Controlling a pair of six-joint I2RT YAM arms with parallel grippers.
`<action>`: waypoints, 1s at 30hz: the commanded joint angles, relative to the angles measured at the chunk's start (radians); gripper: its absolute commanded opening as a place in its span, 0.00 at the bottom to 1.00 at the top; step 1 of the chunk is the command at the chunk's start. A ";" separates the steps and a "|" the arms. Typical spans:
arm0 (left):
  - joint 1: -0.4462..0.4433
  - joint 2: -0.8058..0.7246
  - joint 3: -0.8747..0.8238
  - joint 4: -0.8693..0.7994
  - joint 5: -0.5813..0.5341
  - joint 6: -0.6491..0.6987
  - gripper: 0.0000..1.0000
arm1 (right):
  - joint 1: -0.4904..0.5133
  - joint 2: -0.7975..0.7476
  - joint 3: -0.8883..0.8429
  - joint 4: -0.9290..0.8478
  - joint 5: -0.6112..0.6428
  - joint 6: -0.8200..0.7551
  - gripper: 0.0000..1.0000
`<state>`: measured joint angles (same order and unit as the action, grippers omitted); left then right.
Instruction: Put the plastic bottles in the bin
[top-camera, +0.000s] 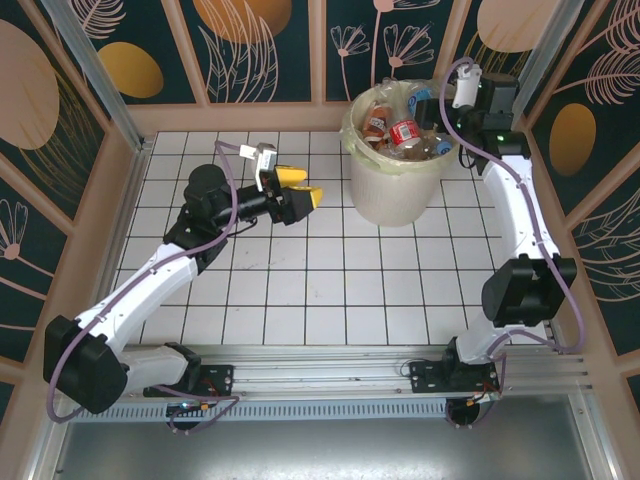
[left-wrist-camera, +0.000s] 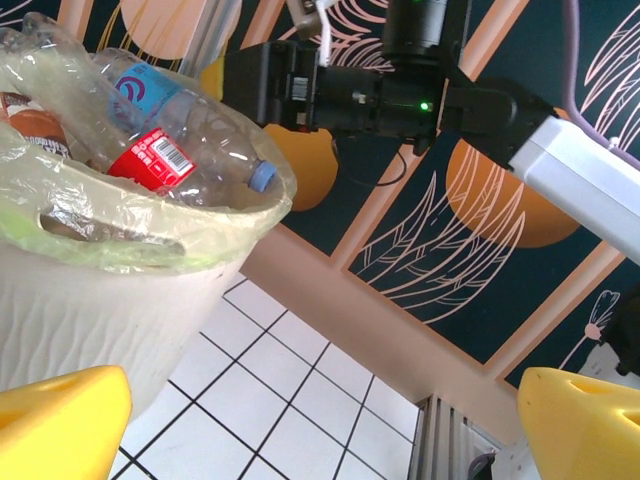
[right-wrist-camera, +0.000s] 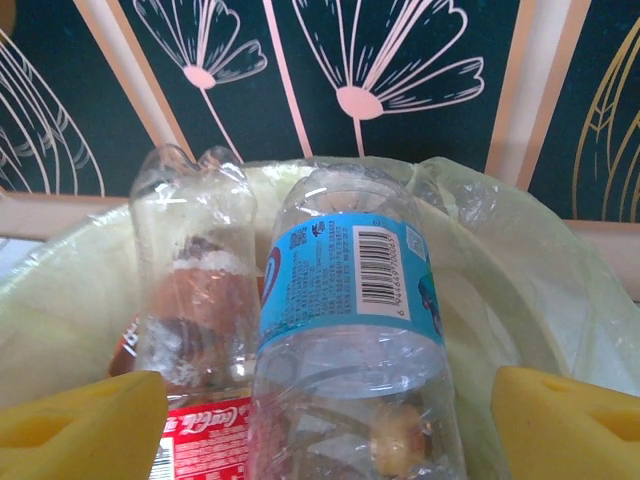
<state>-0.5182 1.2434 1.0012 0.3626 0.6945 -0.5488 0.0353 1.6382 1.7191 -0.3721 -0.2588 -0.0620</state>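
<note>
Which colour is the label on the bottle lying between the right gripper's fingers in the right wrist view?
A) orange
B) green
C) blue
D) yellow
C: the clear bottle between the yellow fingers of the right gripper carries a blue label with a barcode, over the bin.

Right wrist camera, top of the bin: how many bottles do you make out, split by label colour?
blue-label bottle: 1
red-label bottle: 1
Total: 2
Anything deeper in the bin is too hidden behind these to count.
</note>
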 joint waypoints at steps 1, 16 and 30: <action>-0.005 0.010 0.031 -0.002 -0.028 0.023 0.99 | -0.004 -0.001 -0.018 0.071 -0.005 0.040 0.82; -0.006 -0.022 0.024 -0.096 -0.163 0.099 0.99 | -0.005 0.067 -0.072 0.109 -0.014 0.051 0.73; -0.005 -0.052 0.013 -0.116 -0.196 0.116 0.99 | 0.003 0.028 -0.006 0.091 -0.017 0.059 0.77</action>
<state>-0.5182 1.2102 1.0023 0.2501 0.5140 -0.4557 0.0353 1.6917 1.6657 -0.2844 -0.2634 -0.0113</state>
